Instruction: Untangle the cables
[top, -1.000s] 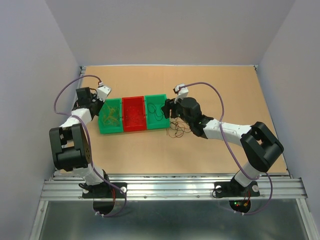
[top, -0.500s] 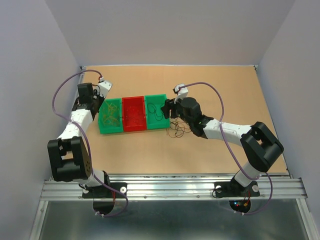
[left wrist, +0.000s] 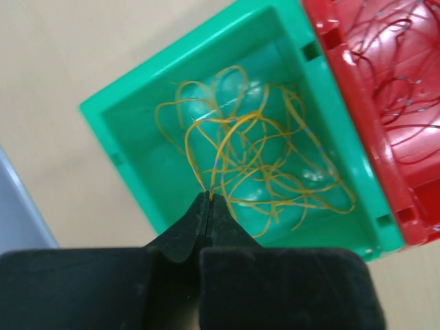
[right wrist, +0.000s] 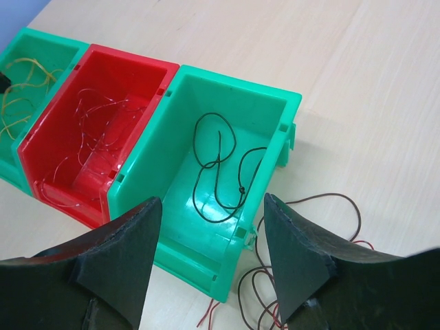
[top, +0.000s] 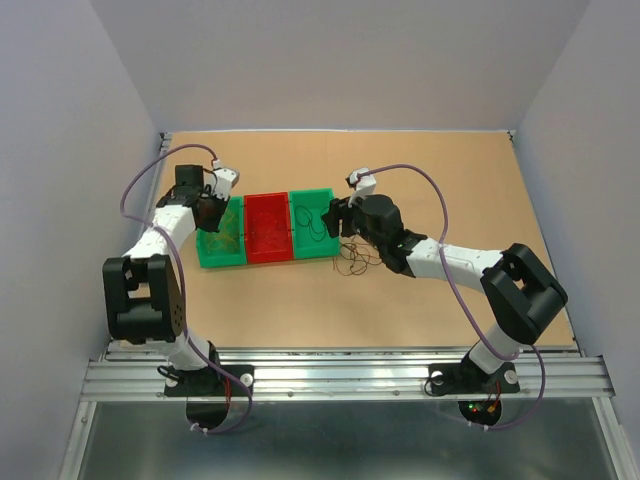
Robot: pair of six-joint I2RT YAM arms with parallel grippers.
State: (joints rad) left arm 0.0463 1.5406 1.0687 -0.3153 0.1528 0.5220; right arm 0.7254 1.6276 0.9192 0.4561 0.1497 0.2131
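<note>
**Left gripper pinches an orange strand over its bin, right gripper hangs wide with nothing in it**

Three bins sit in a row, touching, on the tan table (top: 430, 180). In the left wrist view, the left gripper (left wrist: 208, 201) has its fingers pressed tight together. Their tips nip one or two strands of the orange cables (left wrist: 254, 158), which rise to the tips from a loose curly heap on the floor of the left green bin (left wrist: 103, 113). The gripper hangs above the left side of that bin.

The red bin (right wrist: 69, 172) in the middle holds thin red cables (right wrist: 96, 117) spread over its floor.

In the right wrist view, the right gripper (right wrist: 212, 199) has its fingers spread far apart with nothing between them. It hovers above the near corner of the right green bin (right wrist: 234, 82). One dark cable (right wrist: 216, 172) lies looped on that bin's floor.

A loose tangle of cables (top: 355, 262), dark brown with some red strands, lies on the table just beside the right green bin's outer corner, under the right gripper's wrist. I cannot tell whether any strand touches the bin wall
</note>
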